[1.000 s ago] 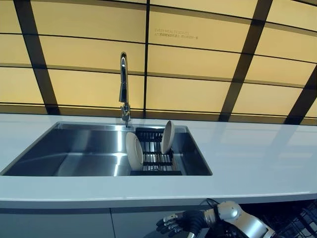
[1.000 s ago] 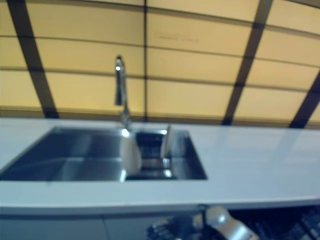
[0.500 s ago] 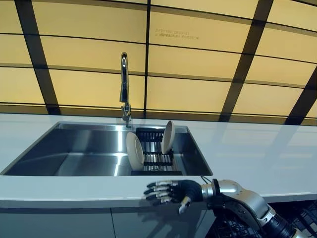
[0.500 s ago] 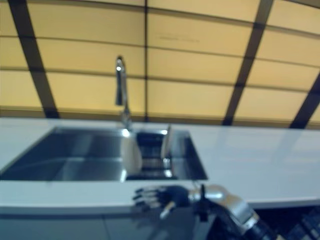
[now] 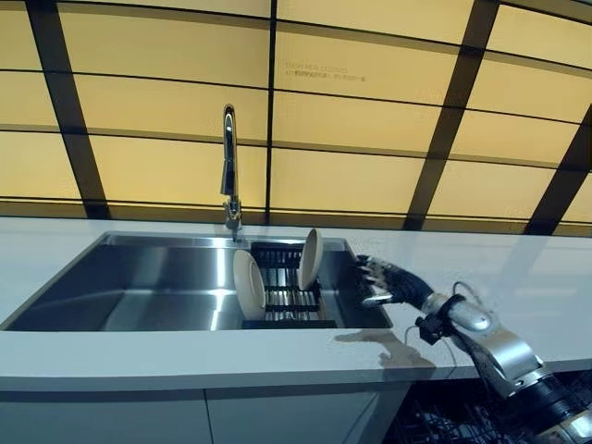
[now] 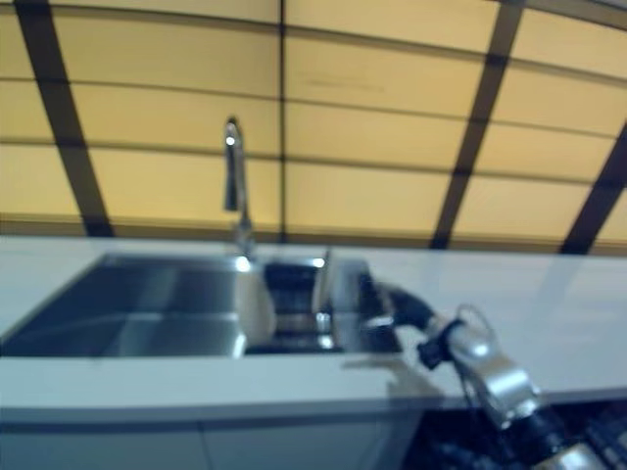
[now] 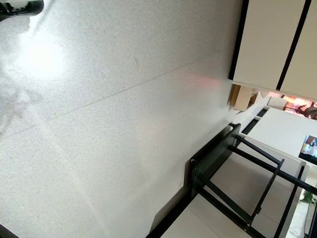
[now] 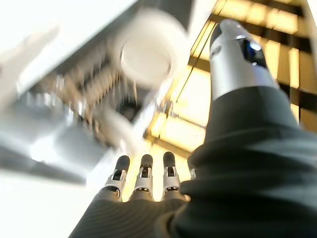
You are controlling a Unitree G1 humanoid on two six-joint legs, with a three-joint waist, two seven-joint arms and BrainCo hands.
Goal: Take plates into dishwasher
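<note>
The step in hand looks like the reach for a plate: the right hand (image 5: 388,282) hangs over the right end of the sink (image 5: 139,287), just beside the black dish rack (image 5: 289,298) that sits inside it. Two white plates stand on edge in that rack, the front plate (image 5: 248,285) nearer the robot and the rear plate (image 5: 311,258) further back by the tap (image 5: 228,166). Neither is touched yet; the hand is closest to the rear plate but apart from it.

The fingers (image 8: 143,172) are straight and spread with the thumb (image 8: 237,54) held apart from them, and they hold nothing. The next move would call for carrying the hand on leftward to a plate's rim, then closing fingers and thumb across its thin edge. The plate should then be lifted clear of the rack's tines before it goes towards the dark dishwasher rack (image 5: 462,421) showing below the white bench (image 5: 185,356).

The left hand shows in no view.
</note>
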